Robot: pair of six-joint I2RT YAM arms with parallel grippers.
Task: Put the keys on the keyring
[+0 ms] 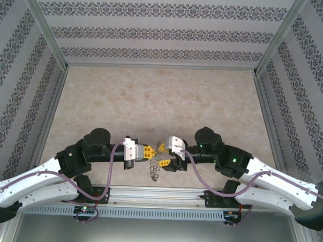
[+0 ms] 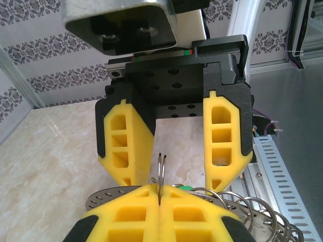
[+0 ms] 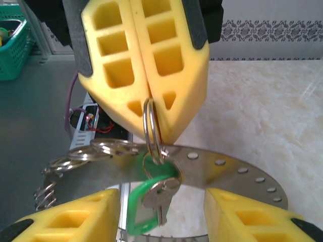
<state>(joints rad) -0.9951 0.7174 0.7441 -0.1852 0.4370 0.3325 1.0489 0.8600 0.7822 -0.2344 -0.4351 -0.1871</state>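
Progress: the key [image 3: 157, 194], green-headed, hangs from a loop of the keyring [image 3: 227, 171], so this one appears threaded. Further keys cannot be told.

The left gripper [image 2: 160, 194] has its jaws clenched on that loop, holding it above the counter [image 1: 151, 99]. The right gripper [image 2: 174, 176] has its jaws released, grasping nothing.

Counter: beige, marbled. Walls [image 1: 165, 33]: patterned paper, metal-framed.
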